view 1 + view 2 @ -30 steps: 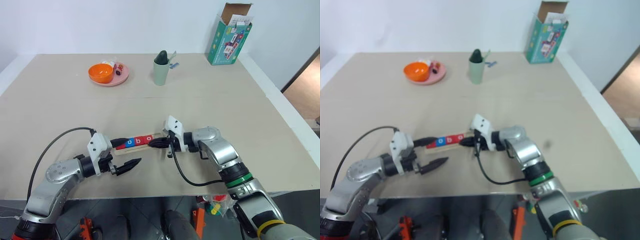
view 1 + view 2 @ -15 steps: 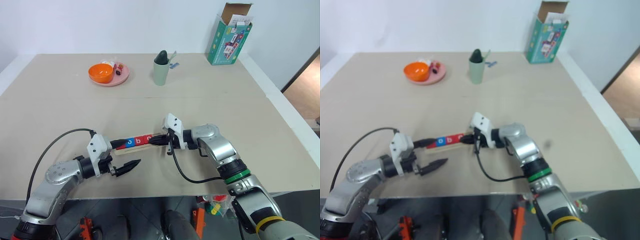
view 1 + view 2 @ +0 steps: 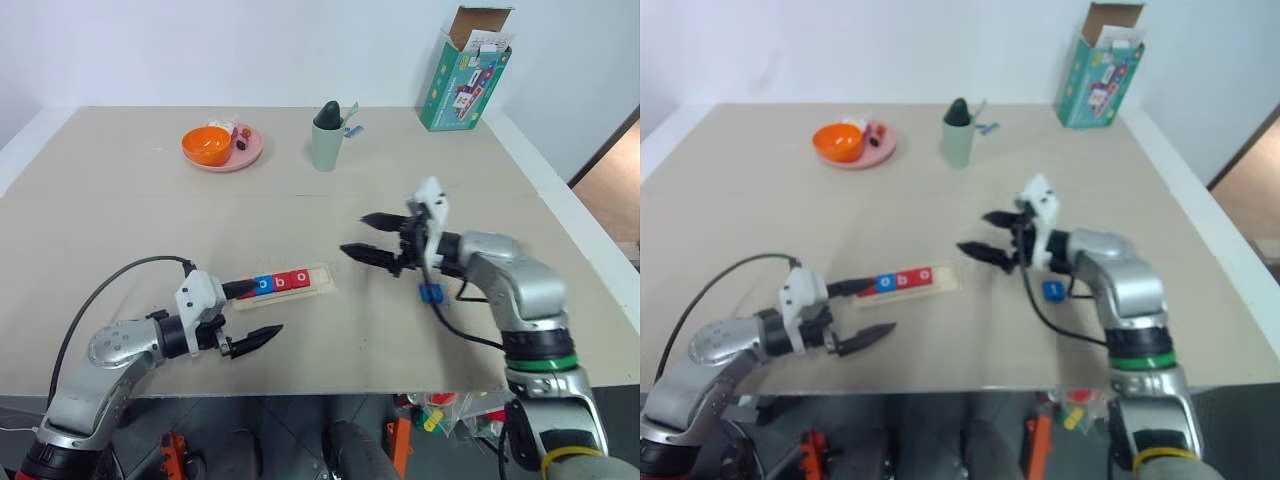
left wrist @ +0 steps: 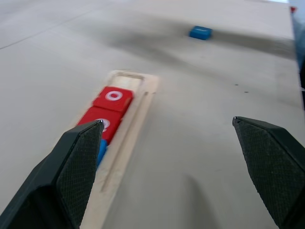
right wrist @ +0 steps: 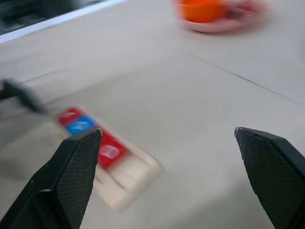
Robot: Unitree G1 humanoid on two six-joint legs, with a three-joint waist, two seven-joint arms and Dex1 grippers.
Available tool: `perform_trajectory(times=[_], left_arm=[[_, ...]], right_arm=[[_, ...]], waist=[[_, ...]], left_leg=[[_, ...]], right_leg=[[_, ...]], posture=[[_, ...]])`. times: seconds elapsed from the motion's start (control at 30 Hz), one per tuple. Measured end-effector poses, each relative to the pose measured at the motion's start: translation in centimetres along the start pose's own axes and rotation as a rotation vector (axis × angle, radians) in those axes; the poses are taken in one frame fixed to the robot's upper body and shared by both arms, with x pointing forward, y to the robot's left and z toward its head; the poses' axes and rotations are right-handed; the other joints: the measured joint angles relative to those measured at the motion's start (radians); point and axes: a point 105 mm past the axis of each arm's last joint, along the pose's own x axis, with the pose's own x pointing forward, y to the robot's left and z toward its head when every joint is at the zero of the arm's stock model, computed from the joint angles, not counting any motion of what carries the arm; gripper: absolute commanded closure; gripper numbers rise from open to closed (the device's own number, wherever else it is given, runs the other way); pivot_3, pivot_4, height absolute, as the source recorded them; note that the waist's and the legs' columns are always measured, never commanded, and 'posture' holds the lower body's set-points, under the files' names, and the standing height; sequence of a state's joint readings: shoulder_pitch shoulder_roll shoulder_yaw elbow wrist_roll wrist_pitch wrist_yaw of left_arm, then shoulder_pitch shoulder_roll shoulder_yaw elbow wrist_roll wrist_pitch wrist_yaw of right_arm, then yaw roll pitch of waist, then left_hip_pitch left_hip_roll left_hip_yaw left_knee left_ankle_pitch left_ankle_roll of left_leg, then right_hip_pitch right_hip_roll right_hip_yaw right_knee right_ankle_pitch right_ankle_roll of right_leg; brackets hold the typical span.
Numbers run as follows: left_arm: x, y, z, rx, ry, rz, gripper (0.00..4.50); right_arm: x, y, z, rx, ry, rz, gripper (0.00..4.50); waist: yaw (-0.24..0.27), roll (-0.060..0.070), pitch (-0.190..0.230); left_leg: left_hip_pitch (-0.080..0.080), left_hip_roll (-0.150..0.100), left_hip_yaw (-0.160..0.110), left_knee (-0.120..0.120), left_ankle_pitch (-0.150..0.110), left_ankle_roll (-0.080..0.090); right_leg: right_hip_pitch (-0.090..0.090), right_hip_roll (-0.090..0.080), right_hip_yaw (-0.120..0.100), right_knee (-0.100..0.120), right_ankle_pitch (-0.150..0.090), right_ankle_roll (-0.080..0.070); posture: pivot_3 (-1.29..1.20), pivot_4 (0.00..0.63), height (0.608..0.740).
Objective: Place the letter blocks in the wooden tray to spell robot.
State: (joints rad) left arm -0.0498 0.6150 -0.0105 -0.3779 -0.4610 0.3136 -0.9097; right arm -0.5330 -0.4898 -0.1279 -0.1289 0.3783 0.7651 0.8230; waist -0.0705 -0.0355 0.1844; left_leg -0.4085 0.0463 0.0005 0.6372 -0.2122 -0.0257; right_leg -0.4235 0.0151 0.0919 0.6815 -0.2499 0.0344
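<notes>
Four letter blocks (image 3: 278, 284) sit in the wooden tray (image 3: 320, 283), its end slot bare. My right gripper (image 3: 372, 238) hangs wide and empty above the counter (image 3: 150, 230); the last blue block (image 3: 431, 294) lies beneath it. Best to descend squarely. My left gripper (image 3: 255, 318), also wide, flanks the tray; its wrist view reveals that bare slot.

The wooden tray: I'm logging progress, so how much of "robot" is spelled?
Done: the wooden tray holds a row of letter blocks, red, blue, red, red where visible, its left end hidden by the left pincer. In hand: nothing; both pincers are open, the right pincer lifted away. Left: a blue block on the table must fill the tray's empty right end.
</notes>
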Motion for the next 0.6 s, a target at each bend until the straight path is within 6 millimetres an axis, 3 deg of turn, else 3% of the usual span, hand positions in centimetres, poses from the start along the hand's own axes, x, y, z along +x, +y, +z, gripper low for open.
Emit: perform_trajectory(times=[0.13, 0.2, 0.37, 0.6], left_arm=[[0.7, -0.1, 0.9, 0.03, -0.017, -0.037, 0.0], [0.9, -0.1, 1.2, 0.042, -0.026, -0.048, 0.0], [1.3, -0.1, 1.5, 0.05, -0.031, -0.069, 0.0], [1.6, -0.1, 1.4, 0.049, -0.025, -0.091, 0.0]], right_arm=[[-2.3, -0.7, -0.6, -0.014, -0.08, -0.365, 0.06], [-3.8, 0.1, -2.3, -0.023, -0.066, -0.548, 0.06], [-5.1, 1.5, -4.7, -0.016, -0.004, -0.739, 0.06], [-5.6, 1.3, -7.5, 0.039, 0.075, -0.826, 0.06]], waist=[[-0.004, 0.0, 0.0], [-0.002, 0.001, -0.001], [-0.007, 0.001, -0.001], [-0.007, 0.001, -0.001]], left_leg=[[0.0, 0.001, 0.0, -0.001, 0.0, 0.0], [0.0, 0.001, -0.001, -0.002, 0.0, -0.001], [0.001, 0.0, 0.004, -0.001, 0.001, -0.003], [0.001, -0.001, 0.005, 0.0, 0.003, -0.006]], right_leg=[[-0.001, 0.001, 0.0, 0.0, 0.0, 0.0], [-0.001, 0.001, 0.0, 0.0, 0.0, -0.001], [-0.002, 0.0, 0.005, 0.0, 0.001, 0.001], [-0.001, -0.001, 0.007, 0.0, -0.001, -0.003]], posture=[[0.0, 0.15, 0.74], [0.0, 0.15, 0.74], [0.0, 0.15, 0.74], [0.0, 0.15, 0.74]])
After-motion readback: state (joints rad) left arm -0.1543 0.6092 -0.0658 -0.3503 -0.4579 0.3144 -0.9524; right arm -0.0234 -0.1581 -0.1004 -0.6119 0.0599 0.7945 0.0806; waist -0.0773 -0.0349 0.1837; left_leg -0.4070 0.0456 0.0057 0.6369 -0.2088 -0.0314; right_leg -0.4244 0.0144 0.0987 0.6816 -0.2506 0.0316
